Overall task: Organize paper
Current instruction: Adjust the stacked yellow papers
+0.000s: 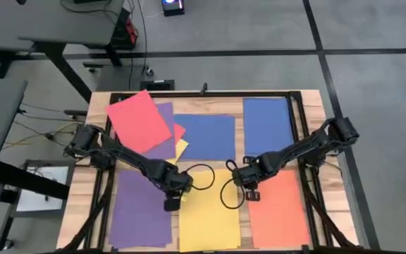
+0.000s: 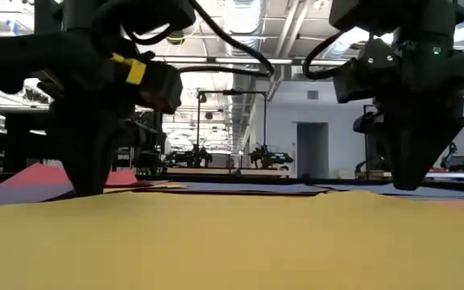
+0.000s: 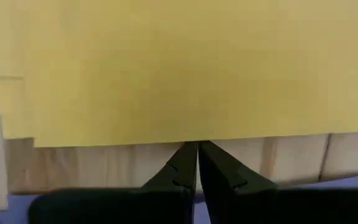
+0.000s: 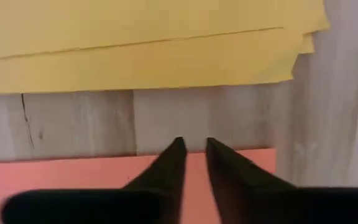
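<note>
The yellow sheets (image 1: 208, 215) lay at the near middle of the desk (image 1: 97, 185), long axis running front to back, flanked by a purple stack (image 1: 141, 212) on the left and an orange one (image 1: 279, 208) on the right. Both arms were down at that yellow pile's two long edges. The left gripper (image 1: 172, 204) sat low on the strip of bare wood between purple and yellow, jaws pressed together, tips aimed straight at the yellow edge just ahead. The right gripper (image 1: 252, 193) sat on the orange side, jaws slightly spread, with bare wood between its tips and the yellow edge, whose sheets looked fanned and unsquared. Each arm was about equally near; I judged a squeeze from both sides would square it. Farther back lay two blue sheets (image 1: 266, 125) and a red one (image 1: 138, 120) skewed over purple.
</note>
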`<state>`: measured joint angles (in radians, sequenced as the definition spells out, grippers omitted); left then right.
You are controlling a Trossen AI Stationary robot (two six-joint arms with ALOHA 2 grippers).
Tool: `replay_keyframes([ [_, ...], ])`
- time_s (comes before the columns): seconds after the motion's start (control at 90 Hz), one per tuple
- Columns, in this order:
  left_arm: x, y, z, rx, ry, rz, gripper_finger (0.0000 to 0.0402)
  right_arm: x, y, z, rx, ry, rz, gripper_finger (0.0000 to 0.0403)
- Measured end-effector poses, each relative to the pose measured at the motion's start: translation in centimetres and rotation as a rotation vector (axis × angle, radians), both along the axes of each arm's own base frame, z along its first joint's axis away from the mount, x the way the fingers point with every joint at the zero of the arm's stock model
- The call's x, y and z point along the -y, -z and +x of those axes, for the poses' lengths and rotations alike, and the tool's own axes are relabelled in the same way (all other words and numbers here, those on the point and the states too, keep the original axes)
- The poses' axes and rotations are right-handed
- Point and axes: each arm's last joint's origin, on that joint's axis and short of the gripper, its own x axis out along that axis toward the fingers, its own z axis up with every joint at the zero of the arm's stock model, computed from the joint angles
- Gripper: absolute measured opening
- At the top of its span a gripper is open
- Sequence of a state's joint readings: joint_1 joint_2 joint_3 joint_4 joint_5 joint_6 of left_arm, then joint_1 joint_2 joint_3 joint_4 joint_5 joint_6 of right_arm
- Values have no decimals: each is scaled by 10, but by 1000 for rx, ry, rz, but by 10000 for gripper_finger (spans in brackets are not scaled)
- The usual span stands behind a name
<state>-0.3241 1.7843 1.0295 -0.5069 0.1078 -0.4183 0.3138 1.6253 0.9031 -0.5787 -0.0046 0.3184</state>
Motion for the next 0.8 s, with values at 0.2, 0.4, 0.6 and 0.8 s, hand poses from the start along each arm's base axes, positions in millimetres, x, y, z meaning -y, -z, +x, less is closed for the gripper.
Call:
replay_keyframes([
  [0.2,-2,10,-5,31,-13,-19,0,-1,-1,4,46,-23,11,4],
  [0.4,-3,12,-5,33,-15,-22,0,0,9,1,69,-23,18,0],
  [0.6,-4,6,-10,8,-9,-36,0,1,15,-5,36,1,32,0],
  [0.8,-4,9,-9,3,-8,-30,0,-2,21,3,71,-14,73,0],
])
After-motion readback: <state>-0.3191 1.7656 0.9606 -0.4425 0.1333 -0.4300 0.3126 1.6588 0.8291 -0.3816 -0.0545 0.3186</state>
